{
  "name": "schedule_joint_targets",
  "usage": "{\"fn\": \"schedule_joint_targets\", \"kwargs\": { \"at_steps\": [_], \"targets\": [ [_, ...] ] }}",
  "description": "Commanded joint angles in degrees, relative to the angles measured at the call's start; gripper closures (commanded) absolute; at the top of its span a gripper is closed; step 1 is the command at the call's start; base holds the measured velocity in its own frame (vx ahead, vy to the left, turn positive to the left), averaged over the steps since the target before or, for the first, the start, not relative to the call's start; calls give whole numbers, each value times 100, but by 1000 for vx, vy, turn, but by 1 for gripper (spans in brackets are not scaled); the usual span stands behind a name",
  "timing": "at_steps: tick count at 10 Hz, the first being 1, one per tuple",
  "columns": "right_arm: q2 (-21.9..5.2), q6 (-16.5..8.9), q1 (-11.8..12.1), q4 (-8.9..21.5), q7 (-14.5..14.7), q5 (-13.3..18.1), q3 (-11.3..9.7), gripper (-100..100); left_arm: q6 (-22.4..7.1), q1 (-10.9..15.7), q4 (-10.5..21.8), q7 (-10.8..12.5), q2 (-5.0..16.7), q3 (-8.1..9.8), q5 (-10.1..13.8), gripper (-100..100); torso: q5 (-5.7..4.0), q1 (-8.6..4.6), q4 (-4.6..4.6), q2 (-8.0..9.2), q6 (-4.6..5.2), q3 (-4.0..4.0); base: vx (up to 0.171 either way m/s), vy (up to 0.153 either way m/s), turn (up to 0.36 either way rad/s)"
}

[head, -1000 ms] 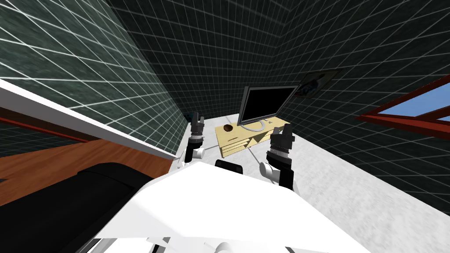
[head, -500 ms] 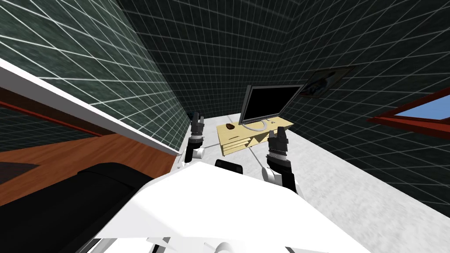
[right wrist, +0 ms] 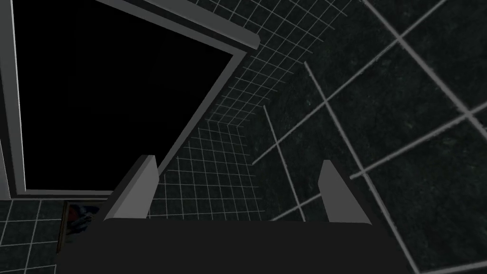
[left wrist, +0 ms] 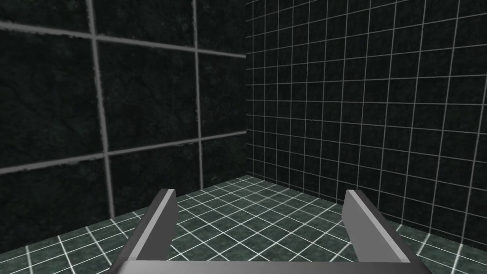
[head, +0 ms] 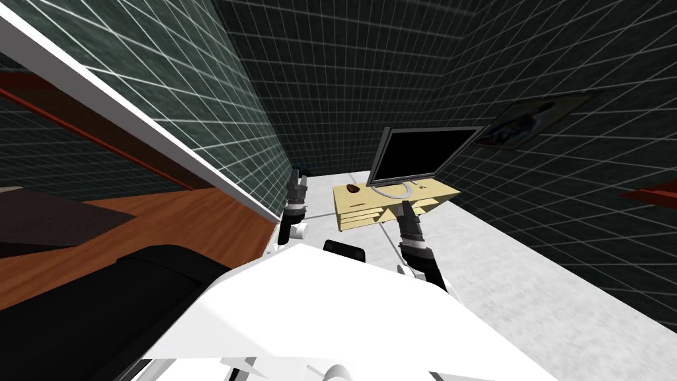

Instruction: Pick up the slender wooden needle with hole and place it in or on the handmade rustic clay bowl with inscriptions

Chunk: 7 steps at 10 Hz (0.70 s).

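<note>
Left gripper (left wrist: 260, 192): fingers wide apart, nothing held. Right gripper (right wrist: 238, 164): likewise, facing monitor (head: 423, 155). Brown bowl (head: 353, 189) at drawer cabinet's (head: 370, 200) far-left top corner.

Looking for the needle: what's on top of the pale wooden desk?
A dark monitor on a curved grey stand, and a brown bowl near the left end. Any needle is too small to tell; the right claw hides part of the desk's front.
</note>
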<state>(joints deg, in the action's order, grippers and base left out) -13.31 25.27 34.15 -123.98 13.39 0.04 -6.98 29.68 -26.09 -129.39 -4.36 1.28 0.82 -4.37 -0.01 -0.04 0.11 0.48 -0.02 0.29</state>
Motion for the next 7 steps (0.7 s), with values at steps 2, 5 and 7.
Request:
{"fn": "schedule_joint_targets", "kwargs": {
  "at_steps": [2,5,7],
  "targets": [
    [-459,-66,304,294,378,-82,-224,-100,0,0,0,0,0,0,0,0,0,-1,-1,-5,0,-3,-94,10,335],
    [-845,-141,548,569,715,-147,-406,-100,0,-1,0,0,0,0,0,0,2,9,-5,-24,1,-14,-48,38,310],
    [-1227,-236,796,899,1079,-209,-603,-100,0,-1,0,0,0,0,0,0,1,3,-8,-40,-1,-23,-14,36,407]
  ]
}}
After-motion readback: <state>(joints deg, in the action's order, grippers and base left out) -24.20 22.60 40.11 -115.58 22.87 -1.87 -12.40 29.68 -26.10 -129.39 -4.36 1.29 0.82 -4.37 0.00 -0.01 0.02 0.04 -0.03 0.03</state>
